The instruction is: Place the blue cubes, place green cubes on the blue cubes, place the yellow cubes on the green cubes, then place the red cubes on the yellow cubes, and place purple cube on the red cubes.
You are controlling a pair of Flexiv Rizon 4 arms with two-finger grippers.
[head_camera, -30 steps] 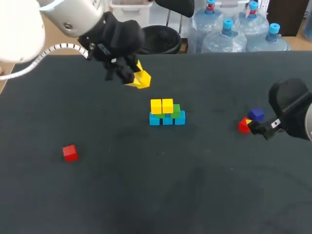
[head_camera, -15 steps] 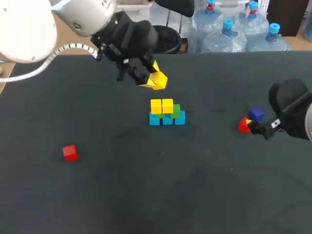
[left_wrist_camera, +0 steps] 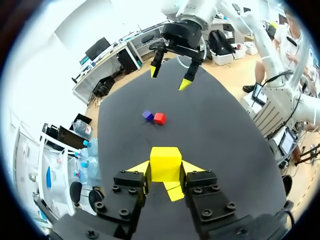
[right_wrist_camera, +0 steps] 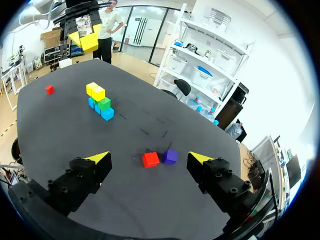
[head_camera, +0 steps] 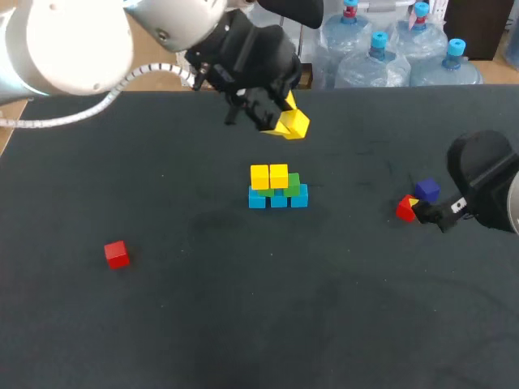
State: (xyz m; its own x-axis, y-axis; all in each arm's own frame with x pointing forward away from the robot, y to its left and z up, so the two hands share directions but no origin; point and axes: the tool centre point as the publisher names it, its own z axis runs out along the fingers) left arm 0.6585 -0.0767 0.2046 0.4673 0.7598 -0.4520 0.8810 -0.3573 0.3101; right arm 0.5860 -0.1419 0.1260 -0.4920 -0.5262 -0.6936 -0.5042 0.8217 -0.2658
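light: bright, even | source: overhead | shadows: faint, soft on table [head_camera: 340, 324]

The left arm [head_camera: 122, 40] comes in from the far left corner and reaches past the middle, wrist tipped downward. The left pincer [left_wrist_camera: 166, 168] hangs high above the surface [head_camera: 243, 324], with both yellow-tipped fingers pressed against opposite sides of a yellow cube [head_camera: 294, 124]. The right arm [head_camera: 486, 182] sits at the right edge, its right pincer [right_wrist_camera: 150, 159] well above the surface with fingers spread wide apart.
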